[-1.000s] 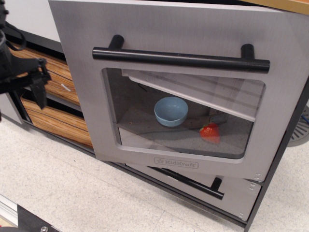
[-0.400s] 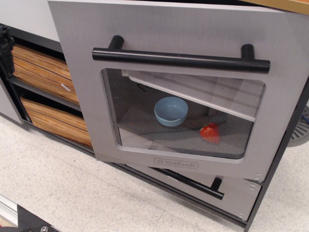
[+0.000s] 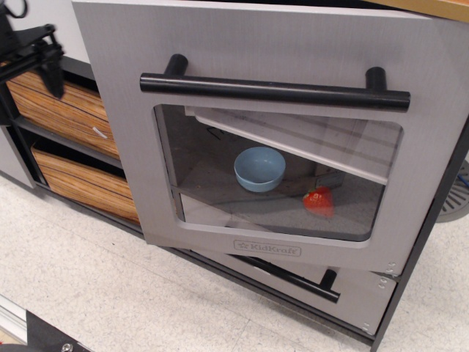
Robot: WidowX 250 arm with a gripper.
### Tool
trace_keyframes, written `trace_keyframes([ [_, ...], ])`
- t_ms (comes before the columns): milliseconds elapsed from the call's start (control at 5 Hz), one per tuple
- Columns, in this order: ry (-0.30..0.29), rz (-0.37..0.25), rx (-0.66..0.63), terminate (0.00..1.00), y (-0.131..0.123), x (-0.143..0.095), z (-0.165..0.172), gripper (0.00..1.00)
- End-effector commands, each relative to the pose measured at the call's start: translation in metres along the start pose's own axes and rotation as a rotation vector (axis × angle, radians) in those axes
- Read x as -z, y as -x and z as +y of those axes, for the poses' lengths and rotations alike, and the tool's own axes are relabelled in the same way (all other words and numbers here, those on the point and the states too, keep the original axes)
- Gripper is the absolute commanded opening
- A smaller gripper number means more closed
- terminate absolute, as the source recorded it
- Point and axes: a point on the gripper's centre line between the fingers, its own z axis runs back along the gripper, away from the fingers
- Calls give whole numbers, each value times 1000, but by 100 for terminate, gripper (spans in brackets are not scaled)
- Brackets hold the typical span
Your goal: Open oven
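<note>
The oven door [image 3: 293, 44] is brushed grey, with a rounded clear window [image 3: 278, 176], a long black bar handle [image 3: 275, 91] and a KidKraft label [image 3: 267, 248]. It stands tilted out of its frame and fills most of the view. My black gripper [image 3: 33, 62] is at the far upper left, in front of the wood-grain drawers, well left of the door and touching nothing. Only one finger [image 3: 52, 73] shows clearly, pointing down. The rest is cut off by the frame edge, so I cannot tell how the jaws stand.
Behind the window a light blue bowl [image 3: 259, 168] and a small red object [image 3: 319, 200] sit on the oven floor. A short grey drawer with a black handle [image 3: 293, 277] is below the door. Two wood-grain drawers [image 3: 84, 180] are at the left. The floor [image 3: 110, 293] is speckled white.
My gripper has moved up along the left edge, from beside the upper drawer to the top left corner. The oven door has not moved.
</note>
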Motion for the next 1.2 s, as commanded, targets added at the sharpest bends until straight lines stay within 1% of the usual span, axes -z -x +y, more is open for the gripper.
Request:
trace_keyframes([
  [0,55,-42,268,0,34,-21,-5,100],
  [200,32,-44,416,0,52,-24,10,100],
  [400,-29,-51,523,0,54,-31,30,100],
  [600,-92,-33,616,0,61,-35,43,100],
  [800,-110,-114,684,0,62,-44,48,100],
  [1000,-120,-116,681,0,59,-46,45,100],
])
